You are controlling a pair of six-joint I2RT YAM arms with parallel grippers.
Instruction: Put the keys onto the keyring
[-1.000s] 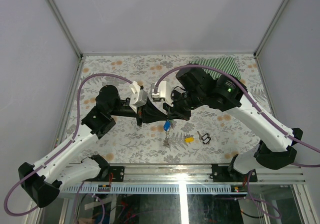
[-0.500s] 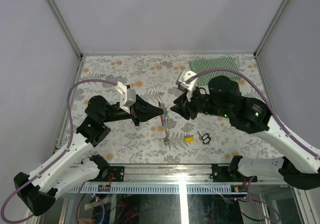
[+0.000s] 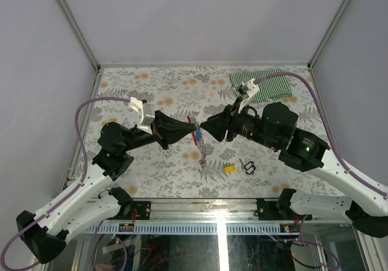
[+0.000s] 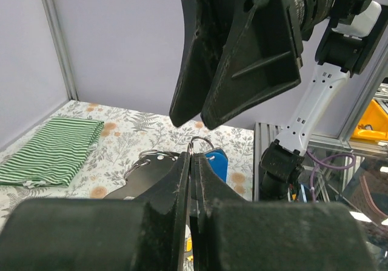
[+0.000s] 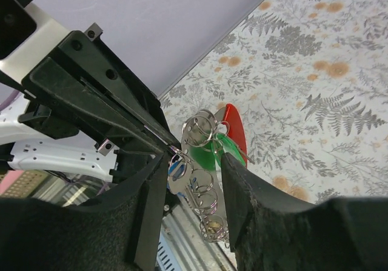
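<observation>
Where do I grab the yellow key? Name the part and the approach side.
Grip the yellow key by its plastic head, straight down from above: it lies flat on the table. It looks longer left to right in the top view, so probably close across its near and far edges, clear of the small black loop beside it.

Keyring (image 5: 235,128) above mid-counter (image 3: 151,83), at tip of left gripper (image 3: 194,131). Right gripper (image 3: 204,129) just right of keyring. Chain (image 3: 203,156) hangs below keyring. Loose key (image 3: 230,168) on counter, near-right of keyring; small loop (image 3: 247,167) beside it. Folded cloth (image 3: 267,82) far-right of keyring.
</observation>
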